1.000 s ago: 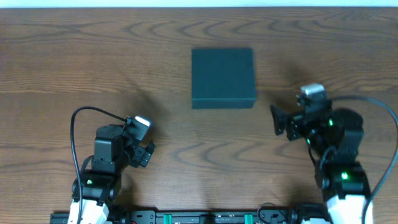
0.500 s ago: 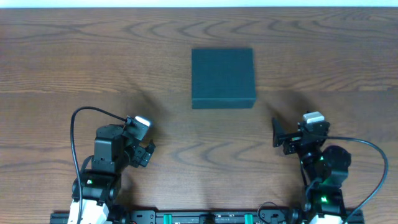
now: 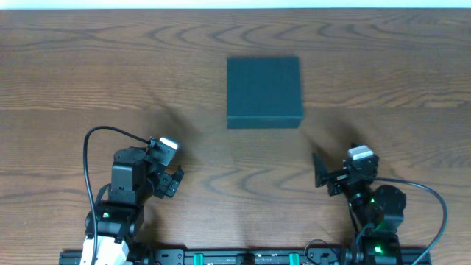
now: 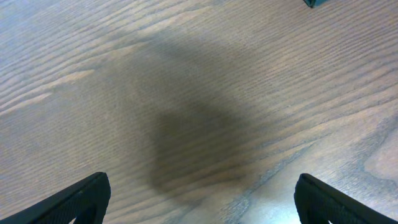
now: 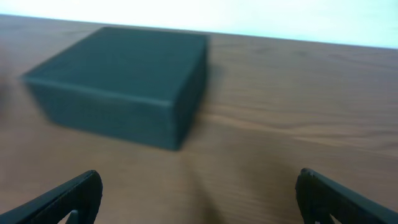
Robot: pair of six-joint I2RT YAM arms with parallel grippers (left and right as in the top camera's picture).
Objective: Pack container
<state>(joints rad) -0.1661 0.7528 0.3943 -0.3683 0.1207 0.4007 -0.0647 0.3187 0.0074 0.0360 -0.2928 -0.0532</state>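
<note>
R wrist view shows two container [image 5: 118, 81] side walls; overhead just top and front wall.

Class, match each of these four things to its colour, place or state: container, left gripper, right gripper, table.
Things:
1. container
2. left gripper
3. right gripper
4. table

Descriptions:
a. brown wood grain
b. open, lower right of the overhead view
c. dark teal, closed
d. open, lower left of the overhead view

Pairs: 1-c, 2-d, 3-b, 4-a
</note>
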